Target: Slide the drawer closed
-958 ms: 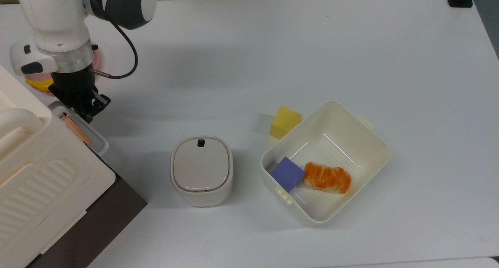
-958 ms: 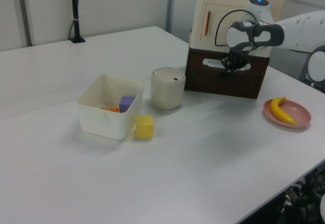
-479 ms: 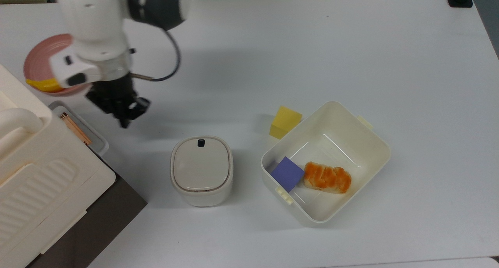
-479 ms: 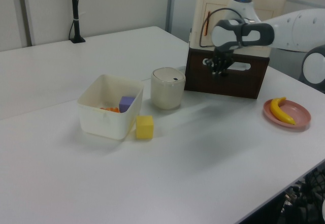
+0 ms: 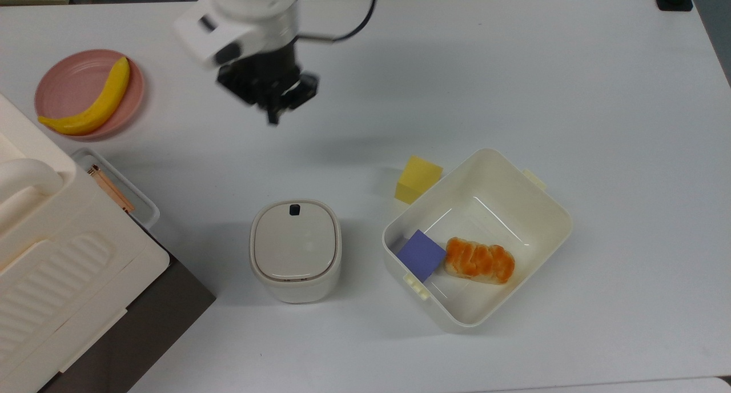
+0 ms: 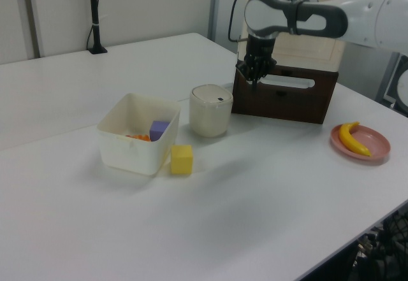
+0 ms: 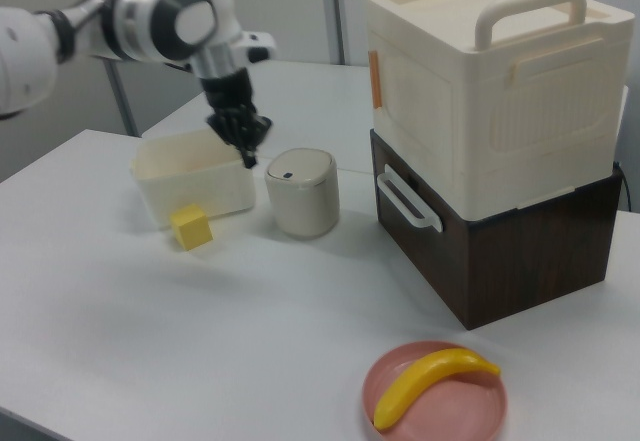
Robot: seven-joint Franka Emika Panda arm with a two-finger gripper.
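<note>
The drawer [image 7: 402, 229] shows its dark brown front panel flush with the brown cabinet body, under a large cream box [image 7: 480, 91]. Its long white loop handle [image 7: 408, 201] sticks out from the front; it also shows in the left view, handle [image 6: 285, 82], and from above, handle [image 5: 117, 188]. My gripper [image 5: 272, 116] hangs shut and empty over bare table, well off to the top view's upper right of the handle. In the right view the gripper [image 7: 247, 157] shows up and to the left of the small bin.
A small white lidded bin [image 5: 295, 247] stands mid-table. A cream tub [image 5: 548, 210] holds a bread roll [image 5: 478, 260] and a purple block [image 5: 421, 254]; a yellow block [image 5: 418, 179] sits beside it. A pink plate [image 5: 63, 81] carries a banana [image 5: 91, 107].
The gripper has left the drawer handle and swung to the top view's right and upward, over open table. The drawer front has not visibly moved.
</note>
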